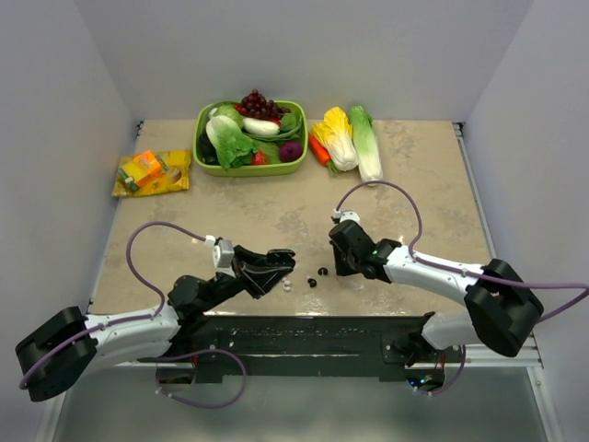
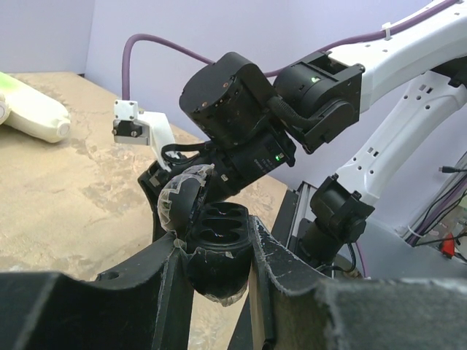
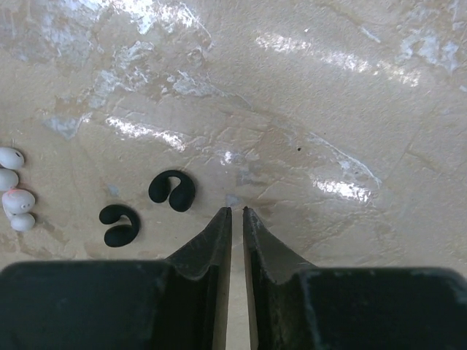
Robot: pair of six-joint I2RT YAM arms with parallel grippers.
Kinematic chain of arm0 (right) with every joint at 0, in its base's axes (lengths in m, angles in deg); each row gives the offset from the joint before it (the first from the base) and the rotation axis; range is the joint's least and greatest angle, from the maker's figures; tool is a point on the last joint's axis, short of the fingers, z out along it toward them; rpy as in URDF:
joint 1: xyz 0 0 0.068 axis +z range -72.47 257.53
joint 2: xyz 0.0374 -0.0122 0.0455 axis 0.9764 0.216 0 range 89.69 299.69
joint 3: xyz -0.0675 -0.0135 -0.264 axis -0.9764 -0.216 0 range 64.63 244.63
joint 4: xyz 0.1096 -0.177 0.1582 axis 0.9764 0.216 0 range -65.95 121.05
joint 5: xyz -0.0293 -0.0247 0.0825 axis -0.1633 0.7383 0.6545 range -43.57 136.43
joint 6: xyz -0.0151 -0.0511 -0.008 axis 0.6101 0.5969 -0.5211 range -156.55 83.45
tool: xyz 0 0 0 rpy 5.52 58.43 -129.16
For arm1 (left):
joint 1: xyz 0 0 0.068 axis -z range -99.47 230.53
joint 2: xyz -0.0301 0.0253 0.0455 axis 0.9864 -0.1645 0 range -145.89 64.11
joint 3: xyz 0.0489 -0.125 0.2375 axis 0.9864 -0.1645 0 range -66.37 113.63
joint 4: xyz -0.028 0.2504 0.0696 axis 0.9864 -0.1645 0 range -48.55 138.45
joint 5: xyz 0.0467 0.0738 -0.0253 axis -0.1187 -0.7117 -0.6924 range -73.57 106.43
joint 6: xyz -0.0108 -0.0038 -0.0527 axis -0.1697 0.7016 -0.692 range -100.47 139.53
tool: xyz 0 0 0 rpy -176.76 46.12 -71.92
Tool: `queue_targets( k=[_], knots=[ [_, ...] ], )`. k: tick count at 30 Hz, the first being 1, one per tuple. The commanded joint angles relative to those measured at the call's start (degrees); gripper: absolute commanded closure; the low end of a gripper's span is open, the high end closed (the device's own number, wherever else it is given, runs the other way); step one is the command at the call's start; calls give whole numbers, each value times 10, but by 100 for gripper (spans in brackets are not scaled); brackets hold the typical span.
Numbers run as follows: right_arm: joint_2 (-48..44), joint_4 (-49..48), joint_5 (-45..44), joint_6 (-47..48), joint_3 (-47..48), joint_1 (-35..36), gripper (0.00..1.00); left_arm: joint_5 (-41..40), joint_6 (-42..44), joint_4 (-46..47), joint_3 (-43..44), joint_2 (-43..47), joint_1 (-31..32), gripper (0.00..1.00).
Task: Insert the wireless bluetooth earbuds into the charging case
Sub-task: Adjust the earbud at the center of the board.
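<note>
Left pincer (image 2: 217, 286) is clamped on the charging case (image 2: 219, 232), its two dark fingers pressing the rounded black shell from either side. Only the left wrist view shows the case well: the lid is swung open, a crinkled clear film clings to it, and two glossy black wells sit inside. From above the case is just a dark lump at the arm's tip. Behind it in that wrist view the right arm (image 2: 328, 95) fills the background, black joints on a white link.

The right pincer (image 3: 236, 219) has its fingers drawn almost together, a thin slit between them and nothing inside, tips low over the worktop (image 1: 414, 184). Its wrist view gives what the overhead barely resolves: the black earbuds (image 3: 172, 190) are smooth, curled C-shapes lying apart from each other, just left of the fingertips. The white earbuds (image 3: 17, 200) are pebble-like lobes bunched at the left edge. All lie on the mottled beige, shiny surface, between the two pincers.

At the far side stand a green basket (image 1: 250, 170) of toy vegetables, two cabbages (image 1: 339, 138), a carrot (image 1: 319, 150) and a yellow packet (image 1: 152, 173), well apart from the earbuds.
</note>
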Motion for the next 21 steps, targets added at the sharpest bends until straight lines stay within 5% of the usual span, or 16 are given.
queue_targets(
  k=[1,21],
  knots=[
    [12,-9,-4,-34,-7,7,87,-5,4,31,-65,12,2,100],
    [31,-114,52,-84,-63,12,98,-8,-5,31,-74,26,2,100]
  ],
)
